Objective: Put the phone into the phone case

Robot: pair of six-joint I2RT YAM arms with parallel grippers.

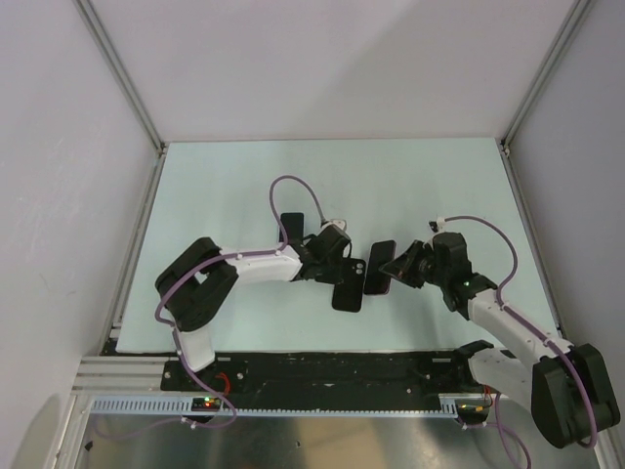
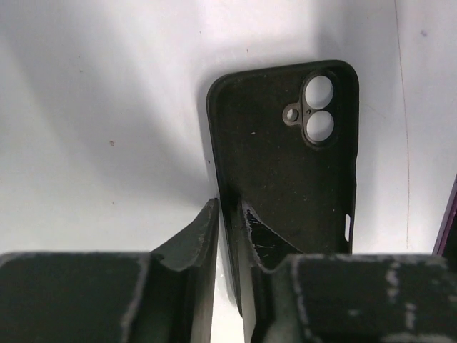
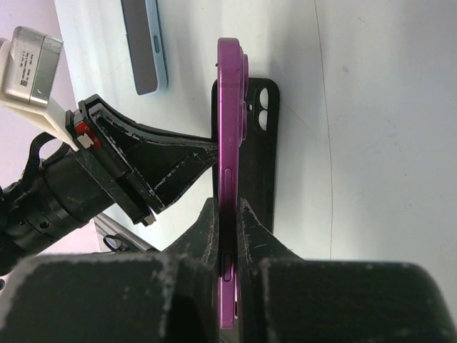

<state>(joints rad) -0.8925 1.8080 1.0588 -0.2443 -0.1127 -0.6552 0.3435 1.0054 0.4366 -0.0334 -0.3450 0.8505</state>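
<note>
Black silicone phone case [image 2: 285,164], one side wall between closing left fingers [image 2: 193,243]; purple phone [image 3: 228,143], edge-on beside case, clenched in right fingers [image 3: 200,236]. Seat camera corner first.

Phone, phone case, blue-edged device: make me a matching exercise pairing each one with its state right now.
Things:
1. phone
2. phone case
3. blue-edged device

States:
A. lying flat on the table, nothing holding it
B. held on edge between the right fingers
C. one side wall between the closing left fingers

Pairs: 1-B, 2-C, 3-A.
</note>
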